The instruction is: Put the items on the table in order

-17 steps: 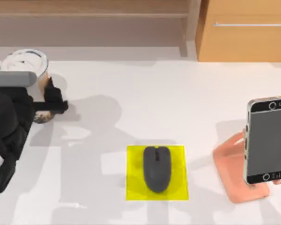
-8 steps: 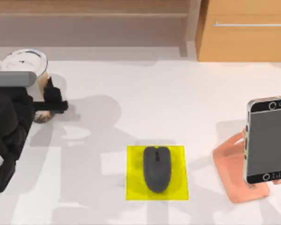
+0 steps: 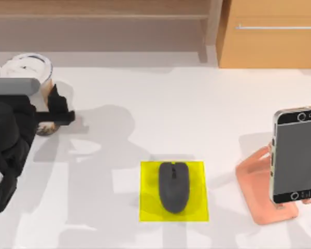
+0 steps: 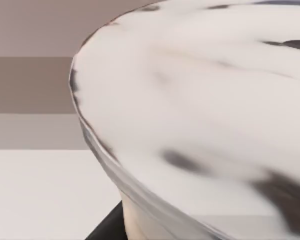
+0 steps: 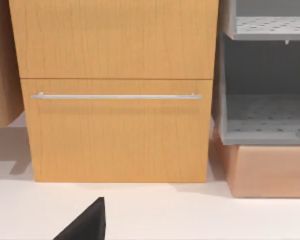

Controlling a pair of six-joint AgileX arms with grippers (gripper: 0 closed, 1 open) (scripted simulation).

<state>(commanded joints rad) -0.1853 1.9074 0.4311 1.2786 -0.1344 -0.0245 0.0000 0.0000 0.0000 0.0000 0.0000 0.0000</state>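
The bubble tea cup [image 3: 26,68] stands at the far left of the table [image 3: 145,114], its white lid towards the camera. My left gripper [image 3: 51,115] is shut on its brown lower body. The left wrist view has the lid [image 4: 200,100] very close, with a black finger [image 4: 107,227] beneath it. A dark grey mouse [image 3: 173,187] lies on a yellow mat [image 3: 147,207] at the front centre. The smartphone [image 3: 296,155] leans on a salmon stand [image 3: 254,181] at the right. One dark finger [image 5: 85,222] of my right gripper shows in the right wrist view.
A wooden cabinet [image 3: 269,36] with a metal handle stands on the table at the back right, also seen from the right wrist [image 5: 115,100]. Beside it is a grey shelf unit [image 5: 265,75]. Bare tabletop lies between the cup and the mouse.
The left gripper and the cup in it have hardly moved. The mouse and phone have not moved.
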